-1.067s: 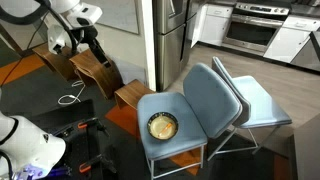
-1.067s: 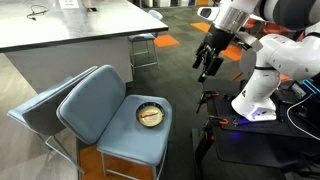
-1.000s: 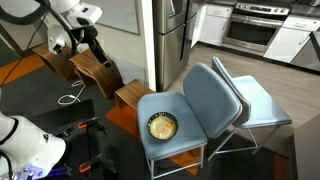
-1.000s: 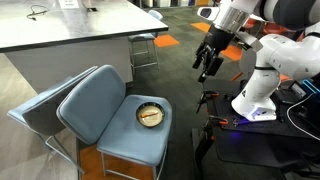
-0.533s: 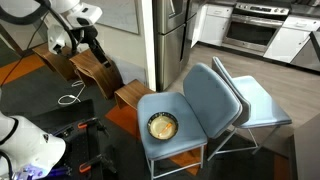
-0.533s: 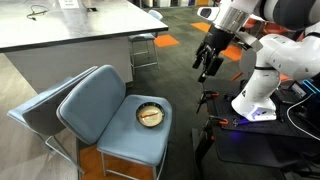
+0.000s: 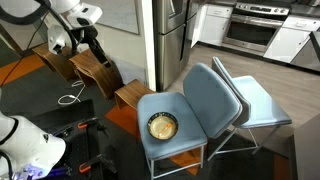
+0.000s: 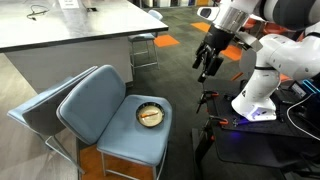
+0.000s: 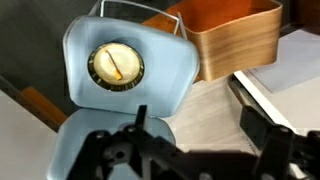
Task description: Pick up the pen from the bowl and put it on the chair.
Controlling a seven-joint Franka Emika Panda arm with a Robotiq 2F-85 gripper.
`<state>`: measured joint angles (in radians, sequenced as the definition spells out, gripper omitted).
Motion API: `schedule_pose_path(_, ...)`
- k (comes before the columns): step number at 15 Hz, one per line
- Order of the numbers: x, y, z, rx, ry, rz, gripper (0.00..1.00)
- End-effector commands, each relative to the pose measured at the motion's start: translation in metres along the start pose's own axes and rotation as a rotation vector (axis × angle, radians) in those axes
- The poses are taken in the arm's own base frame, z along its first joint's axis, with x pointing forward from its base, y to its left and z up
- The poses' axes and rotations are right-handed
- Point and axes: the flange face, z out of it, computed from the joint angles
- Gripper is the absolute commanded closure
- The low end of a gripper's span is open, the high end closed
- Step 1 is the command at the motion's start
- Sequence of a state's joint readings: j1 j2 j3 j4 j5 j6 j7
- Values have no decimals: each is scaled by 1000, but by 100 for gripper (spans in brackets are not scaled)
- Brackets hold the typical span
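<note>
The small golden-yellow bowl point(image 7: 162, 126) sits on the seat of the blue-grey padded chair point(image 7: 190, 105); both also show in the other exterior view, bowl point(image 8: 150, 115) and chair point(image 8: 100, 110). A thin orange pen point(image 9: 114, 70) lies inside the bowl point(image 9: 115, 64) in the wrist view, on the chair seat point(image 9: 160, 85). My gripper point(image 8: 207, 68) hangs in the air well away from the chair, open and empty. In the wrist view the gripper point(image 9: 200, 135) shows at the bottom with its jaws apart. It also shows in an exterior view point(image 7: 97, 52).
Brown wooden stools point(image 7: 95, 68) point(image 7: 130, 95) stand between the gripper and the chair; one shows in the wrist view point(image 9: 225, 35). A second blue-grey chair point(image 7: 262, 102) nests behind the first. A grey counter point(image 8: 80, 25) stands behind. The white robot base point(image 8: 255, 95) is nearby.
</note>
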<state>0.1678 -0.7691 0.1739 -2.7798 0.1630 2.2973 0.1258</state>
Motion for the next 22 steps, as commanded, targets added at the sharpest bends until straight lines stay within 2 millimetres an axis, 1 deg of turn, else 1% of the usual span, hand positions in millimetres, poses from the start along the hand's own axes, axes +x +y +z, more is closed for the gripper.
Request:
schedule_pose_path(1, 15, 8, 8, -23, -29, -7, 0)
schedule_pose_path(3, 30, 20, 20, -47, -69, -1, 0)
schedule_pose_path(5, 47, 35, 37, -74, -113, 0, 0)
schedule_pose_path(7, 65, 47, 60, -90, -143, -24, 0)
schedule_pose_path(9, 84, 59, 92, -97, -157, -68, 0)
schedule_pose_path(14, 122, 88, 195, -92, -235, -257, 0)
schedule_pose_path(18, 153, 107, 266, -113, -276, -365, 0)
schedule_pose_path(20, 164, 114, 293, -127, -292, -373, 0)
schedule_pose_path(21, 168, 116, 304, -123, -299, -374, 0)
schedule_pose_path(22, 169, 114, 310, -112, -309, -366, 0)
